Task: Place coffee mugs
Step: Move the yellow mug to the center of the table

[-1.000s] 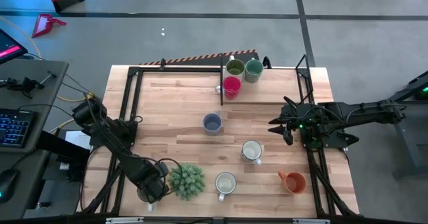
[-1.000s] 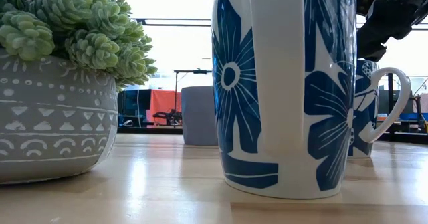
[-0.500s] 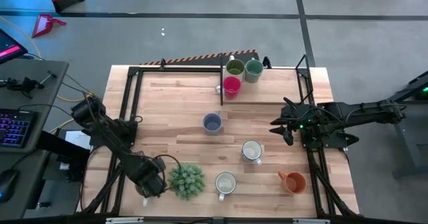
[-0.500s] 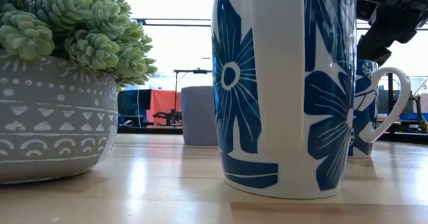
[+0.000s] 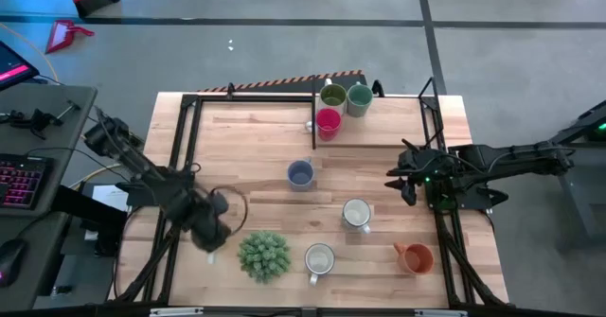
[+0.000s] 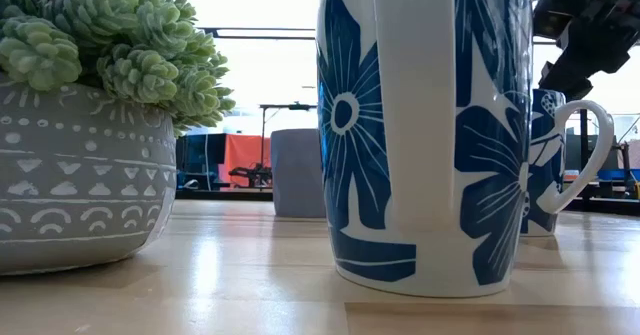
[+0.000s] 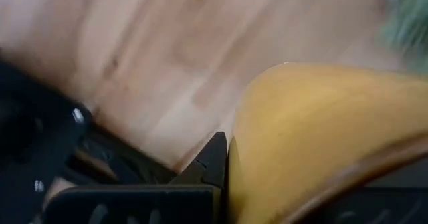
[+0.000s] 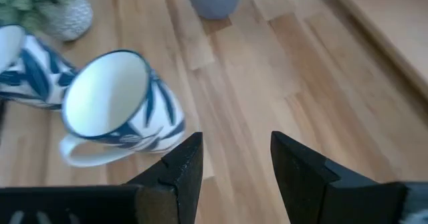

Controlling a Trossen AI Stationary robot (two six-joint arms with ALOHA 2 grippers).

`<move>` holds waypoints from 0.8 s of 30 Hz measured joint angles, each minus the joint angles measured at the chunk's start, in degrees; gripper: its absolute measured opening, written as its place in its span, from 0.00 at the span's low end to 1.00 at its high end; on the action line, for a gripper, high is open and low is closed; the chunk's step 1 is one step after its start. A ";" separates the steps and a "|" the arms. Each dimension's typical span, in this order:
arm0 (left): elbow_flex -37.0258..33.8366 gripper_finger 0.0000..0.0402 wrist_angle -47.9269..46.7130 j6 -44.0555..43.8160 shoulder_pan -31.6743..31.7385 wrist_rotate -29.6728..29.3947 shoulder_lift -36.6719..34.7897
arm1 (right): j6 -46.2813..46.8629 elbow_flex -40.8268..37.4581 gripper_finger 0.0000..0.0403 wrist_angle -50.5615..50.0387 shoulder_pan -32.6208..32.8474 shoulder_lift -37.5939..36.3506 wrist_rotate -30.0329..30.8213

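High view: wooden table (image 5: 256, 147), grey floor (image 5: 511, 61) around; left end effector (image 5: 210, 230) closed on yellow mug (image 7: 314, 137), right end effector (image 5: 405, 180) apart.

The left arm reaches in from the tabletop's left edge, its left gripper (image 5: 212, 230) near the front-left, jaws closed. The right arm stretches in from the right side, its right gripper (image 5: 401, 178) held with jaws apart.
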 joint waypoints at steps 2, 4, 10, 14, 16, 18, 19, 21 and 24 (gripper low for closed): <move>-0.01 0.03 -0.32 2.92 4.08 -1.38 -1.11 | -0.58 0.00 0.38 -0.40 0.00 0.00 1.18; 0.08 0.03 0.68 6.85 8.59 -3.29 -1.40 | -1.44 0.00 0.38 -0.81 0.00 0.00 1.86; 5.38 0.03 2.06 23.34 22.96 -8.82 -0.54 | -1.52 0.00 0.38 -2.76 -0.01 -0.02 2.97; 11.04 0.03 1.99 32.47 30.95 -9.70 2.03 | -1.13 0.00 0.38 -2.57 0.00 -0.04 3.01; 14.56 0.03 1.85 36.01 33.88 -9.71 4.63 | -1.07 0.00 0.38 -2.55 0.00 -0.04 3.13; 18.89 0.03 1.82 39.36 35.79 -9.71 8.00 | 0.05 0.00 0.38 -2.55 -0.01 -0.04 3.13; 21.13 0.03 2.06 40.77 36.41 -9.67 9.82 | 0.85 0.00 0.38 -2.55 -0.02 -0.04 3.12; 25.88 0.03 2.16 43.20 37.23 -9.20 14.09 | 2.60 0.00 0.38 -2.55 -0.02 -0.04 3.12; 32.36 0.03 2.15 46.79 37.27 -8.53 21.01 | 3.20 0.00 0.38 -2.55 -0.01 -0.04 3.10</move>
